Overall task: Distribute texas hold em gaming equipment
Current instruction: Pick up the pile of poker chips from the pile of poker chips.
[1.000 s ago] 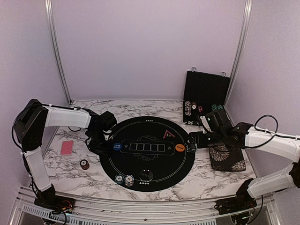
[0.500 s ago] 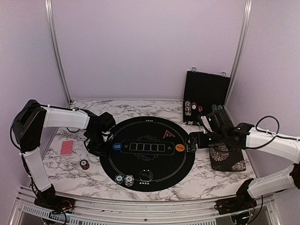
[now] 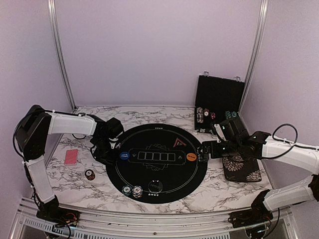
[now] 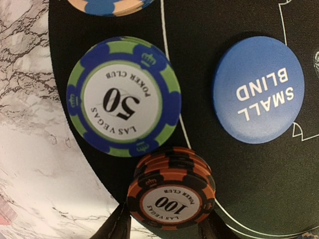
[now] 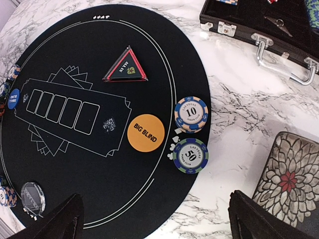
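Left gripper (image 4: 164, 230): low in the left wrist view. Its two dark fingers (image 4: 119, 226) stand on either side of the orange-and-black "100" chip stack (image 4: 172, 191), right at its rim. I cannot tell whether they pinch it.
Chip stack's place: on the left edge of the round black felt mat (image 3: 157, 164), just below a blue-and-green "50" chip (image 4: 123, 97) and lower left of the blue round "SMALL BLIND" button (image 4: 259, 89).
Right gripper (image 5: 154, 221): released, jaws spread wide with nothing between them, hovering by the mat's right edge.
Right edge of mat: an orange round "BIG BLIND" button (image 5: 145, 133), with a blue-and-peach "10" chip (image 5: 191, 114) and a second green-and-blue "50" chip (image 5: 190, 155) just right of it.
Red-backed playing card (image 3: 71, 157): flat on the white marble tabletop (image 3: 75, 181), left in the overhead view, with a red-and-black chip stack (image 3: 89, 175) near it to the lower right.
Black hinged case (image 3: 219, 102): open, at the upper right.
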You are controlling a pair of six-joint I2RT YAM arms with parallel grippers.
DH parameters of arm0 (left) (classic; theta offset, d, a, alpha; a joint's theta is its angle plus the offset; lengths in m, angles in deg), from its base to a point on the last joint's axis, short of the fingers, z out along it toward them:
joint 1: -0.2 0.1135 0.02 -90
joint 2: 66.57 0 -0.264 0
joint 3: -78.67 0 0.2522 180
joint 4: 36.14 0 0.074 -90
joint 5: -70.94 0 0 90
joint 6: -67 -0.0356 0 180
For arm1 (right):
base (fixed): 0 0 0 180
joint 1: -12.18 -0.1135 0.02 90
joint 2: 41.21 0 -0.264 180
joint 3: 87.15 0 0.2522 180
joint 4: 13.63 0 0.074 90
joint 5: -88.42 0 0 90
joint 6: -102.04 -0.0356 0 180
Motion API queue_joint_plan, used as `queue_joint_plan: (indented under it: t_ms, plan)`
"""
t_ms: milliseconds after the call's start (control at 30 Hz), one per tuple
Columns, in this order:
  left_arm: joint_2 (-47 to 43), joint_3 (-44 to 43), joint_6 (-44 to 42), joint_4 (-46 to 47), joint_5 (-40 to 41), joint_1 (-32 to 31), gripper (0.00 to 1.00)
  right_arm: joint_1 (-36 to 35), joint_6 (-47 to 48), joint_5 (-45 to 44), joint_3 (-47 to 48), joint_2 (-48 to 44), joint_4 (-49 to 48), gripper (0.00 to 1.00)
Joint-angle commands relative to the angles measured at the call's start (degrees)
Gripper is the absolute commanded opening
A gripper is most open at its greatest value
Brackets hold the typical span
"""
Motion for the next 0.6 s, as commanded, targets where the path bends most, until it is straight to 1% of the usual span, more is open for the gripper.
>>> queue_joint_plan:
  t_ms: [0,300,500,567]
  plan:
    - [1.77,-1.02,-1.01,-1.21,-0.54,-0.78,0.47,0.44,-0.71,-0.87,0.00,-1.06,0.58,0.98]
    - [0.53,0.01,-0.18,-1.13,0.84,-0.60,0.48,0.44,-0.71,-0.90,0.09,-1.15,0.83,0.98]
    - [-4.17,1.67,-0.98,-1.34,-0.62,-0.57,0.55,0.51,-0.97,-0.69,-0.16,-1.24,0.46,0.98]
    - [-5.93,2.30,-0.82,-1.66,-1.36,-0.59,0.56,0.43,-0.84,-0.41,-0.17,-1.03,0.16,0.99]
